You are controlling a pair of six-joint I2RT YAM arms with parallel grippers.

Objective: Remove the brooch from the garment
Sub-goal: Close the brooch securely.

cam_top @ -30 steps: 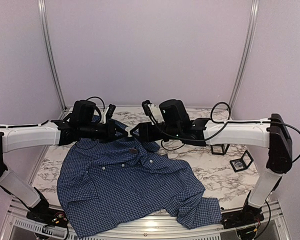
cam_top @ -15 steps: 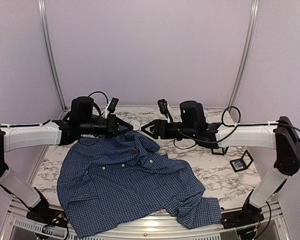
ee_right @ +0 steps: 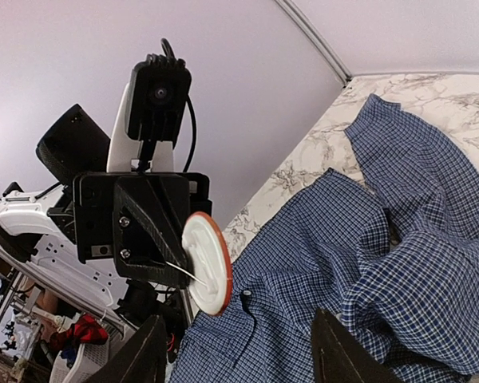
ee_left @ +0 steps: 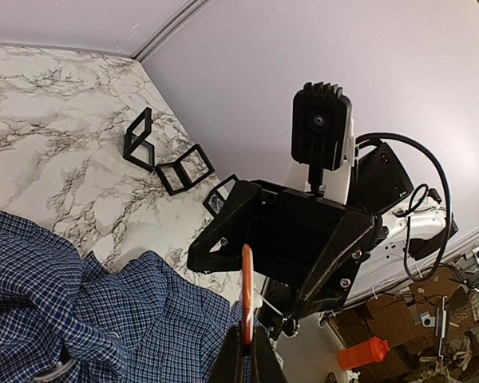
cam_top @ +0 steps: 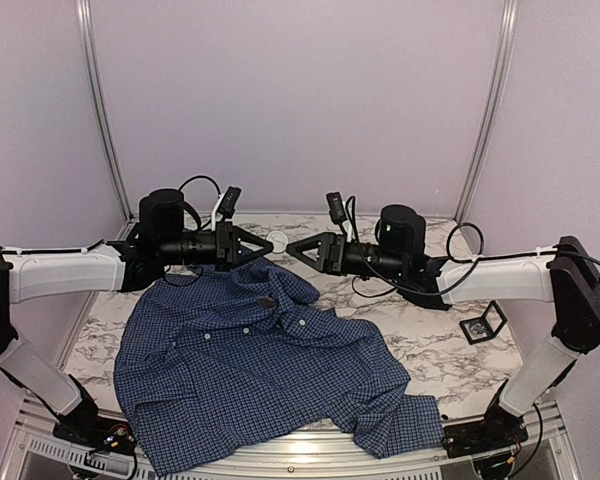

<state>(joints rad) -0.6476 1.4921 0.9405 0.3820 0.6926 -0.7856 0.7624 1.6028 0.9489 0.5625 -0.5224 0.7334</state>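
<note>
The left gripper (cam_top: 263, 246), reaching in from the left of the top view, was clamped shut on the brooch (cam_top: 277, 240). It held the pin in the air at upper centre, above the far edge of the garment (cam_top: 250, 370) and apart from the cloth. In the right wrist view the brooch showed a pale round face with an orange rim, pinched at the tips of the black fingers. In the left wrist view it appeared edge-on as a thin orange line.

Just right of the brooch, the right gripper (cam_top: 293, 250) pointed straight at it with its jaws spread wide and nothing between them. Its tips were near the pin but not touching it.

Below both grippers the dark blue checked shirt lay rumpled across the marbled table (cam_top: 430, 350), filling the lower centre of the frame. At the right, three small black frames (cam_top: 483, 322) stood on the marble, well apart from the shirt.
</note>
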